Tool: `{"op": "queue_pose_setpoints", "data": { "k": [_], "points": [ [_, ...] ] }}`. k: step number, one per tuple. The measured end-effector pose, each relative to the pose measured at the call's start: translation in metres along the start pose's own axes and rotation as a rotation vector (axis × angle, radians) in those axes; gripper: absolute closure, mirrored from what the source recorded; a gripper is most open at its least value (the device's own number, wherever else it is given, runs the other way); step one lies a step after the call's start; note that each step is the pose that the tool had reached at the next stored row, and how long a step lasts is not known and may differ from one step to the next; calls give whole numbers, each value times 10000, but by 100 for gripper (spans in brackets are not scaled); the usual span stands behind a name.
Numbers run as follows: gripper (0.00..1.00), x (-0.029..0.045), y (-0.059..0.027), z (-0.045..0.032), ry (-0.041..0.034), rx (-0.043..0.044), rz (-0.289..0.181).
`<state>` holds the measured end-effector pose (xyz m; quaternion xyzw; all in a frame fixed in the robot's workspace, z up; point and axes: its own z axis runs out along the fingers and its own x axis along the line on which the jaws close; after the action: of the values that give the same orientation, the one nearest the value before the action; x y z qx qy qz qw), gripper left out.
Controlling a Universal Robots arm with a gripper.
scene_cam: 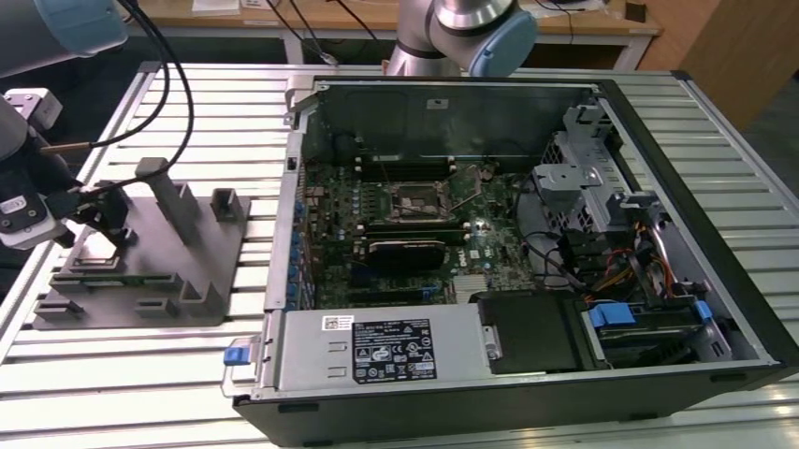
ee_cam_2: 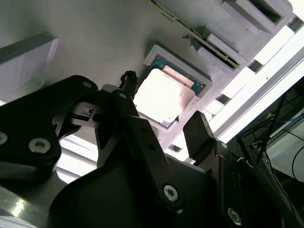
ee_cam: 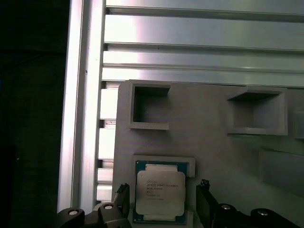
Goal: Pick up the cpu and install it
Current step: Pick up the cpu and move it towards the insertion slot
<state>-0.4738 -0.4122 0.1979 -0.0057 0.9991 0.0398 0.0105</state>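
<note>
First wrist view shows us the cpu (ee_cam: 160, 194) lying in its recess on the grey fixture block (ee_cam: 213, 156), with the gripper (ee_cam: 162, 190) spread either side, not pinching it. We judge nothing done yet: neither pickup nor installation.

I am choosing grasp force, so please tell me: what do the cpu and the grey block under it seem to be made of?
Seemingly the cpu has a metal lid, pale silver with soft sheen, over a darker greenish rim, perhaps circuit board. Under it, the grey block is probably plastic: dull, uniform grey, sharp-edged pockets.
</note>
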Motion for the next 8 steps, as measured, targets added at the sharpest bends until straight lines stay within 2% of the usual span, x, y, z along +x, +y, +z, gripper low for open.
{"op": "queue_pose_setpoints", "data": {
  "k": [8],
  "points": [
    [34, 0, -1, 11, -1, -1, 0]
  ]
}}
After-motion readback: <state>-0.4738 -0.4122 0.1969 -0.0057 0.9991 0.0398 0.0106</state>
